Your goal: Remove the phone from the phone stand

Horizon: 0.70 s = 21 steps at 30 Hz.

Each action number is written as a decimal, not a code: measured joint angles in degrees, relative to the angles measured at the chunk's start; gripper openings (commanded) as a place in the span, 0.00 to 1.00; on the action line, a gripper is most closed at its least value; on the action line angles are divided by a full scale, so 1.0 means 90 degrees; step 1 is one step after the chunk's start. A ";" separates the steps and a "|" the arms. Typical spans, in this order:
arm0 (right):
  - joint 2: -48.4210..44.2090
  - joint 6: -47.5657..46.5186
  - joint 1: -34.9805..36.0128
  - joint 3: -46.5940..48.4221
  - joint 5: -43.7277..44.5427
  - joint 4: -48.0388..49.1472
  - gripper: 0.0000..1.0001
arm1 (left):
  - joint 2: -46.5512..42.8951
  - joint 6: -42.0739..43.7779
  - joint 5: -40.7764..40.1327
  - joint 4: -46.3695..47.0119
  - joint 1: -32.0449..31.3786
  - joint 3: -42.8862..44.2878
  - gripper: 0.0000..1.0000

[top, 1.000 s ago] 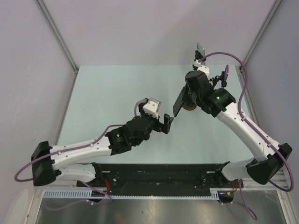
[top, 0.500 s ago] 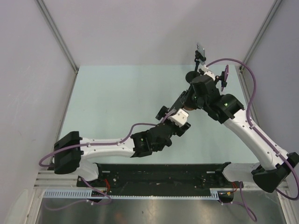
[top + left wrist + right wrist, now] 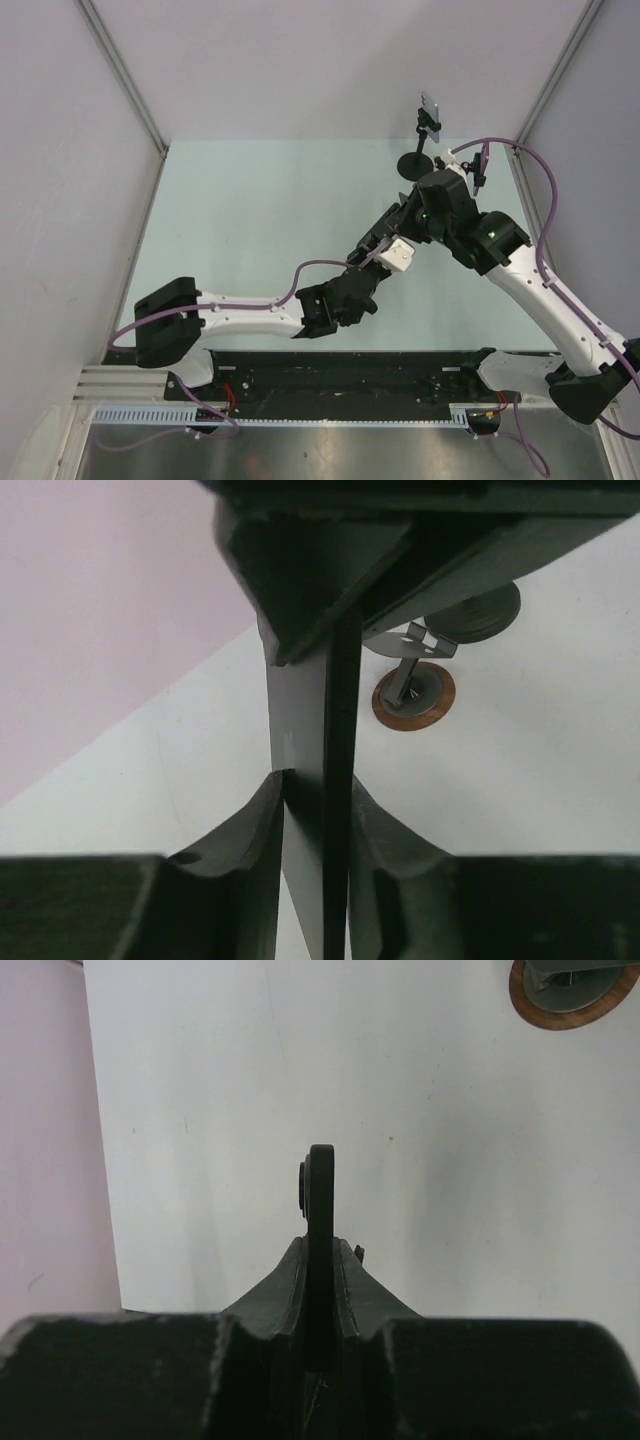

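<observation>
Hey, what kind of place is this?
Probably a robotics lab test cell: a left arm and right arm bolted at the edge of a pale green table, boxed in by plain white panels.

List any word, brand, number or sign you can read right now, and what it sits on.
None can be read.
The phone shows edge-on in the right wrist view, pinched by the left claw and the right claw; one grey face shows at a slant in the left wrist view, with no readable text.
The phone stand shows no marking.
</observation>
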 measured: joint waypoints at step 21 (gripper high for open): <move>-0.0789 -0.0100 -0.0265 -0.0243 -0.0199 0.0682 1.00 | -0.0211 -0.0474 -0.0032 -0.0109 -0.0053 -0.0709 0.00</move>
